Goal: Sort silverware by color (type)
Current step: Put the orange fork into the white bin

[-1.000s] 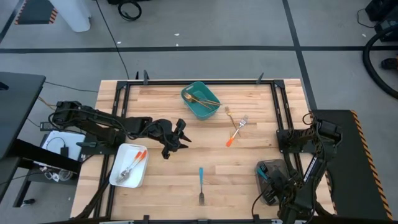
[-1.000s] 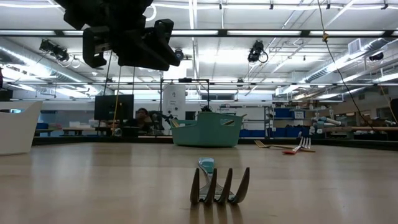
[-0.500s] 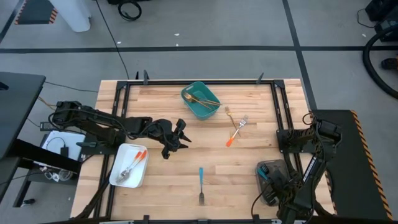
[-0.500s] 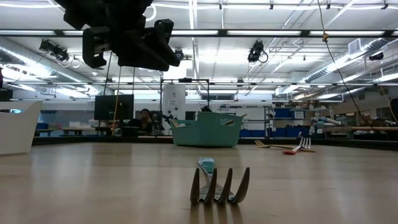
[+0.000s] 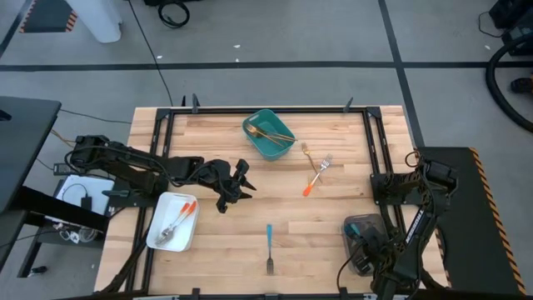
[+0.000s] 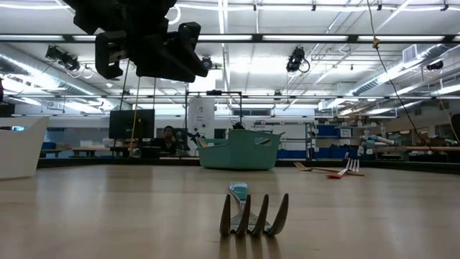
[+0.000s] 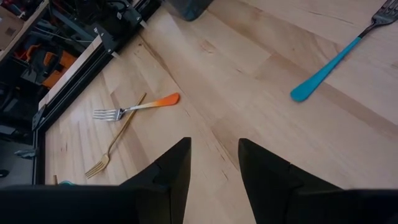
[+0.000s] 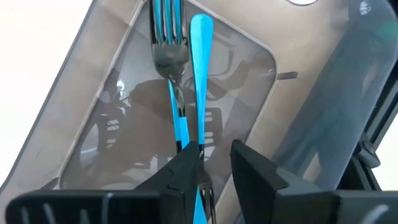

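Nothing shifted on table since earlier frames. Right gripper (image 8: 214,165) low in grey plastic tray (image 5: 360,229), fingers slightly parted around blue-handled utensils (image 8: 200,68), grip unclear. Left gripper (image 5: 240,182) mid-table, fingers apart, empty. Blue-handled fork (image 5: 269,246) near front edge.

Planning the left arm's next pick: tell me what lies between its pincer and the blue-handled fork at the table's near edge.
Nothing: in the high view only bare wood separates the left pincer from the blue-handled fork.

Teal bin (image 5: 269,134), white tray (image 5: 172,222), grey tray (image 5: 363,232) on wooden table (image 5: 333,217)
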`<state>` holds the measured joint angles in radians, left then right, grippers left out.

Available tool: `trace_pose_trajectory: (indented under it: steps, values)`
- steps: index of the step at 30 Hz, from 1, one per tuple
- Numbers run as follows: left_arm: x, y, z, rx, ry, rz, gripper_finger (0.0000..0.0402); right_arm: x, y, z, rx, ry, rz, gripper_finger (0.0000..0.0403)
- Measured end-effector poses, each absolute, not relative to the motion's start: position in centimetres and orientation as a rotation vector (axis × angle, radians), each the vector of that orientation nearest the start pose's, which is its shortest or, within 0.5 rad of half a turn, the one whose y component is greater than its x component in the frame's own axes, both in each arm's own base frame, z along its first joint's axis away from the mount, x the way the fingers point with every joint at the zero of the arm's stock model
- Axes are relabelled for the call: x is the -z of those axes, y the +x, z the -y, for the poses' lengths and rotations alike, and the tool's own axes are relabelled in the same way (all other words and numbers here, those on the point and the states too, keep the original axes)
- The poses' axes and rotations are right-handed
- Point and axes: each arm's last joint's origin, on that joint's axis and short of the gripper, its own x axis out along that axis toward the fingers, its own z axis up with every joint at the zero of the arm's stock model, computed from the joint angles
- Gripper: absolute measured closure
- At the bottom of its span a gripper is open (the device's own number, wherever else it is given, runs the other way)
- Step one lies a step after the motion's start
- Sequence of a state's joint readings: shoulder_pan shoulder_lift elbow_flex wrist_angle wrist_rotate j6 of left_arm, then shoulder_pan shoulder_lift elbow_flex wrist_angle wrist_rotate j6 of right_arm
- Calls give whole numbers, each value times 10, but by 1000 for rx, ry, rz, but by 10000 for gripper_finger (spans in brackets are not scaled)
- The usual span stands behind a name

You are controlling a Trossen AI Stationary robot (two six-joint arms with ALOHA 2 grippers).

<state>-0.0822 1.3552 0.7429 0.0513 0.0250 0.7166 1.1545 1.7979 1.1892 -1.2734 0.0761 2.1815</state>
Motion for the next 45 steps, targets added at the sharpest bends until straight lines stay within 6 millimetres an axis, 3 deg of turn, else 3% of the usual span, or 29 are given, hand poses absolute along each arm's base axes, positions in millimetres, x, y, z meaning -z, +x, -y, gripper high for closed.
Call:
trace_pose_trajectory:
  steps: [28,45]
  values:
    - [-218,279,24,296,689,-507,260,-211,121,-238,1004,577,-1307,296]
    - [-216,278,24,292,654,-530,260,-234,129,-212,962,521,-1343,296]
